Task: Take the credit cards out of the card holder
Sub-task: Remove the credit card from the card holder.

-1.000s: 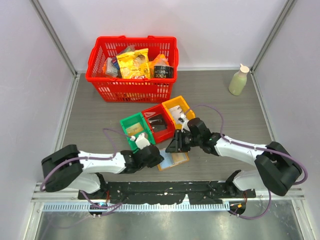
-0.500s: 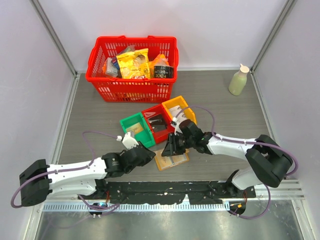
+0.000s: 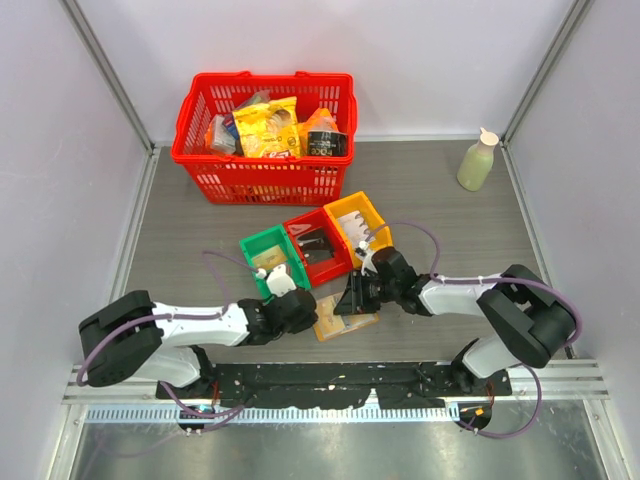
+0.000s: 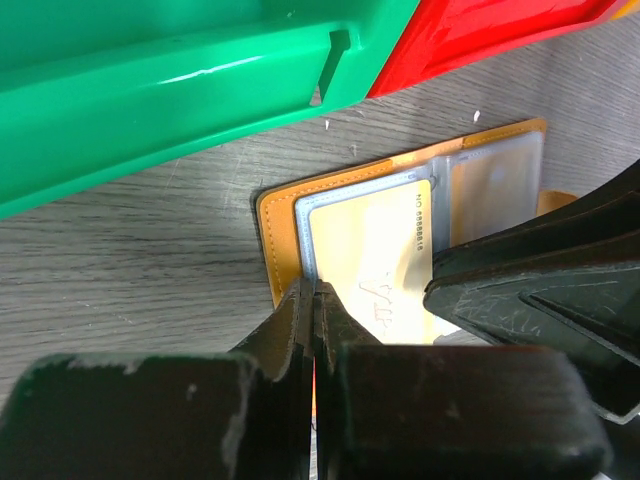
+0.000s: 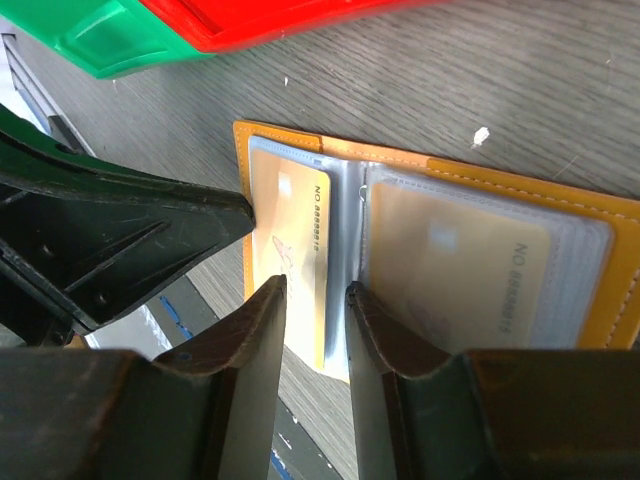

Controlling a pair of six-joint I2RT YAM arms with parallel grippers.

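On my feed the card holder (image 3: 346,318) lies open and flat on the table (image 3: 200,230), just on the near side of the green bin (image 3: 275,262), with its clear sleeves facing up. Two credit cards (image 5: 295,240) show through the plastic: a pale cream one in the page nearer the green bin, and a second in the page farther from it. My left gripper (image 4: 313,318) has its jaws pressed together, with the tips at the holder's edge on the green-bin side. I cannot tell whether any of the cover is caught between them. My right gripper (image 5: 313,290) has its jaws a little apart, straddling the end of the cream card nearer the green bin and not visibly squeezing it. I judge the cards to be light, stiff and slick, and snug in soft, clingy plastic. The holder would likely slide or lift with a pull unless it is pinned down. The place to grip is the card's long edge at the sleeve mouth, drawing it flat along the sleeve.
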